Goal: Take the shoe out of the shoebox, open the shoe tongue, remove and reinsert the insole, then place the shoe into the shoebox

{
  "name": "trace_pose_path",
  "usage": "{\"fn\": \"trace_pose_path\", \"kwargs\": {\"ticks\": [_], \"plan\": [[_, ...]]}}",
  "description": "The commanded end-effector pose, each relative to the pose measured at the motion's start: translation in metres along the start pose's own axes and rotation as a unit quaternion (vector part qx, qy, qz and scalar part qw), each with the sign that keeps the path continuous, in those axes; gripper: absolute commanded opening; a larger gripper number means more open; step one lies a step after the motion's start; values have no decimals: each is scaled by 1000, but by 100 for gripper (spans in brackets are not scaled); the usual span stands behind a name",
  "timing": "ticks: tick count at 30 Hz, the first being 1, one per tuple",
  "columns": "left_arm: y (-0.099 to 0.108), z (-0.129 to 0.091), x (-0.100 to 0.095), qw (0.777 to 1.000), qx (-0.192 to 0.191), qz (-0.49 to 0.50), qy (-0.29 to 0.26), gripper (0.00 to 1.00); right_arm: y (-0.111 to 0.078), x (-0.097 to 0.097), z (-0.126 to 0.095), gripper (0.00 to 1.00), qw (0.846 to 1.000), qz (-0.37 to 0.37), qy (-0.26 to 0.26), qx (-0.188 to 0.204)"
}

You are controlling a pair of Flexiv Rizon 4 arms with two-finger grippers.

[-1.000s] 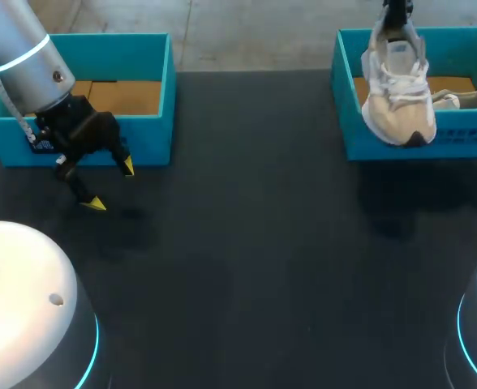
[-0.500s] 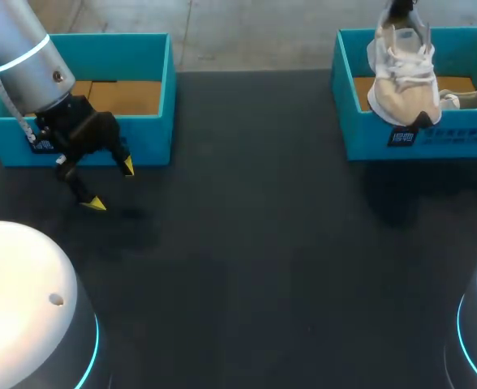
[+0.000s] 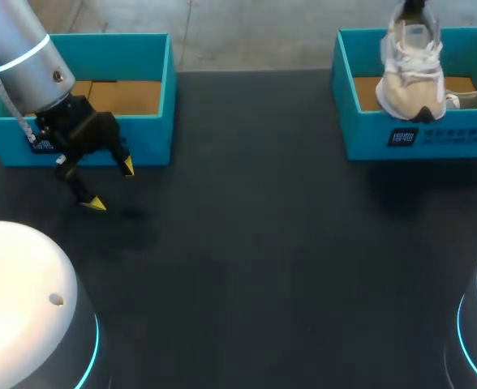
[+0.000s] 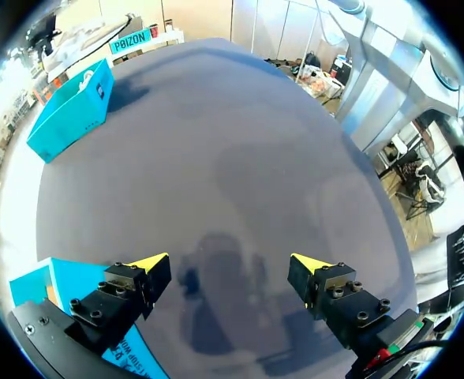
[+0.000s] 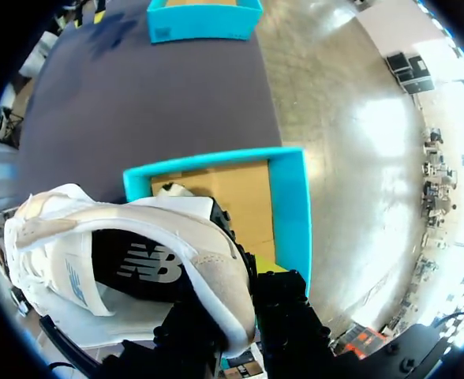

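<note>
Right pincer (image 5: 244, 288) is closed on the heel collar of the white and beige lace-up sneaker (image 3: 409, 77). In the right wrist view the padded rim is nipped between the two fingers, apparently one inside the opening and one behind the heel. Held this way, the sneaker hangs toe-down with its laces facing the robot. That leaves the tongue and the mouth of the shoe free for a second grasp, and the sole stays clear of the walls below.

The sneaker is in the air over the teal cardboard shoebox (image 3: 360, 138) at the bench's far right, with its toe near the top edge of the box's near wall. Whether it is on its way out or in cannot be judged from this posture alone.

A second pale shoe (image 3: 468, 99) lies on the brown floor of the same box, to the right of the hanging one. It takes up room there, so any lowering would have to favour the left part. The near wall is the other thing the toe could catch.

Left pincer (image 3: 110, 185) hovers low over the dark bench (image 3: 255, 227) with its yellow tips spread wide and nothing between them. It sits just in front of the other teal cardboard box (image 3: 145, 130) at the far left, well apart from the sneaker.
</note>
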State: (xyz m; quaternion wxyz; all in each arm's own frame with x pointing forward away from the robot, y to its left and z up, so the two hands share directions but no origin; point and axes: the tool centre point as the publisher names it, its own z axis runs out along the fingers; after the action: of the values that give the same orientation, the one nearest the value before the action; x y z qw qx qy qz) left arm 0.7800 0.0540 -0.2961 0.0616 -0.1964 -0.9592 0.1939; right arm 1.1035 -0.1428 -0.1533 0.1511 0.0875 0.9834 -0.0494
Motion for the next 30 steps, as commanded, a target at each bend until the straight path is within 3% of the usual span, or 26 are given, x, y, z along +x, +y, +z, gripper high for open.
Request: {"fn": "trace_pose_path", "kwargs": {"ticks": [1,4,9,26,30], "plan": [[0,0,1,1000,-1,0,-1,100,-14,-18,8,0,1000,-9,4,-3],[0,0,1,1000,-1,0,-1,100,-22,-28,13,0,1000,-15,5,6],[0,0,1,1000,-1,0,-1,100,-34,-41,26,0,999,-37,12,-17],[0,0,1,1000,-1,0,-1,100,-34,-41,26,0,999,-37,12,-17],[-1,-3,0,1000,-1,-12,-8,100,-45,-54,40,0,999,-33,27,-14]]}}
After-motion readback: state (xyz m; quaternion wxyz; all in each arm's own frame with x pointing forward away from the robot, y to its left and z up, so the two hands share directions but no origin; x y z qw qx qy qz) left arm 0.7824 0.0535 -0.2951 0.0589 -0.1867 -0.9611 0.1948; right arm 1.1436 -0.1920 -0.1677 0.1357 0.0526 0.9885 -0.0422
